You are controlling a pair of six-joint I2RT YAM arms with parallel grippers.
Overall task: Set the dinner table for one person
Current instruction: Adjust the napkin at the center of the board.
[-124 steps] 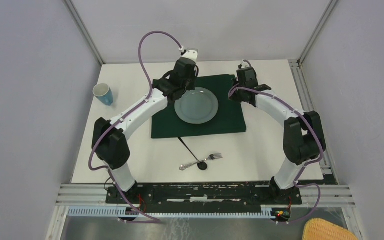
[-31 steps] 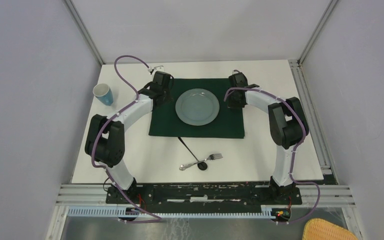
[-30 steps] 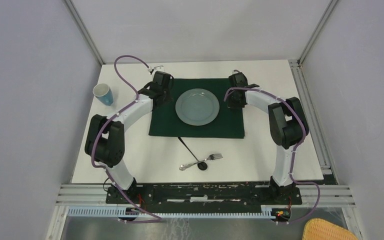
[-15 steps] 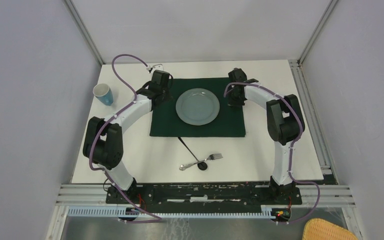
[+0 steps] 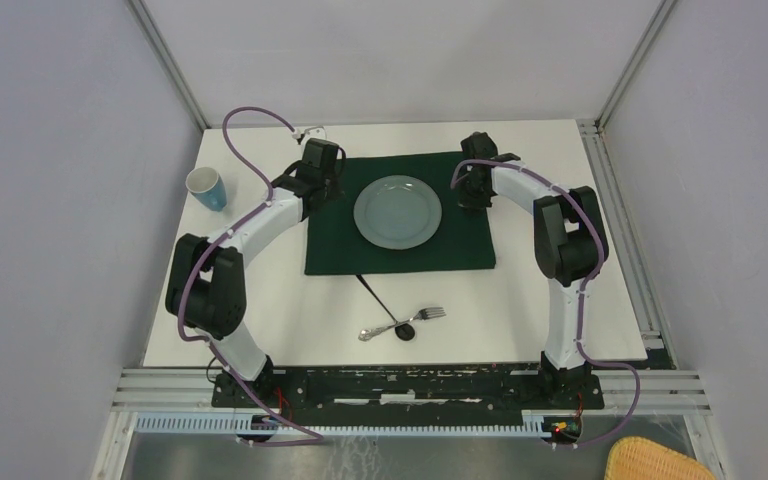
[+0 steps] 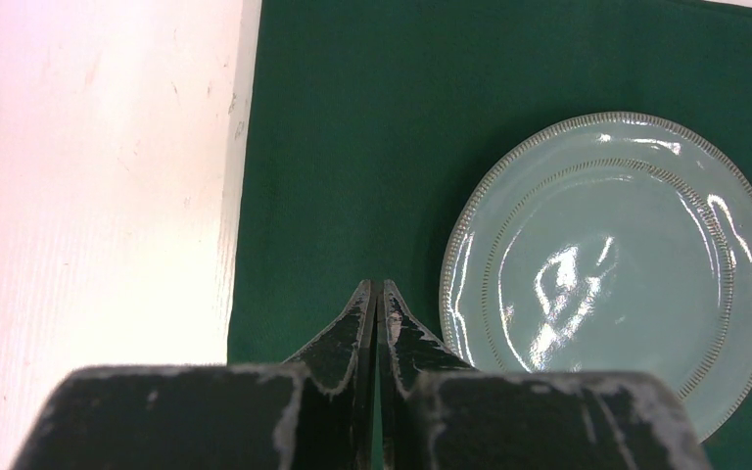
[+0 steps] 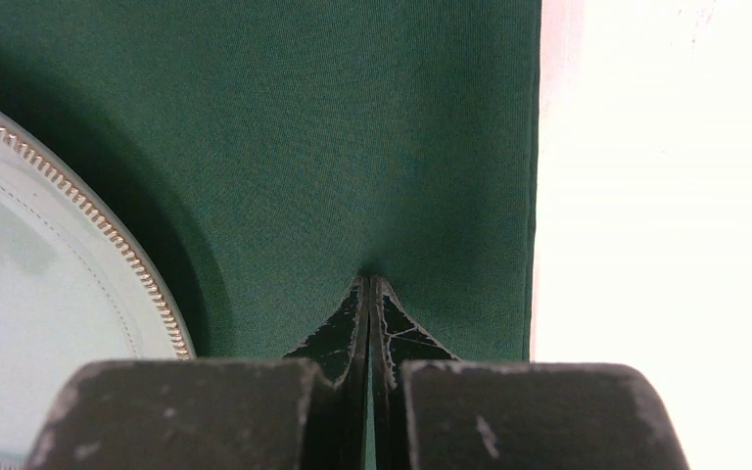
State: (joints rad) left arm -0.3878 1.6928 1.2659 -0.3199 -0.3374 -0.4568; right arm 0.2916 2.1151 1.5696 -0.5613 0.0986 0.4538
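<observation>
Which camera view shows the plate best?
The left wrist view: the plate is close, its ribbed rim clear. The top external view shows it whole but small; the right wrist view shows only an edge.

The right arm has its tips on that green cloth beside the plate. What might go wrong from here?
The left tool and right tool are shut, the left above and the right with its tips on the dark green rectangular cloth; uneven dragging might wrinkle or skew it.
The round pale blue glazed plate resting on it could slide off centre.
The black spoon lies with its handle end at the cloth's near edge and might get nudged.
</observation>
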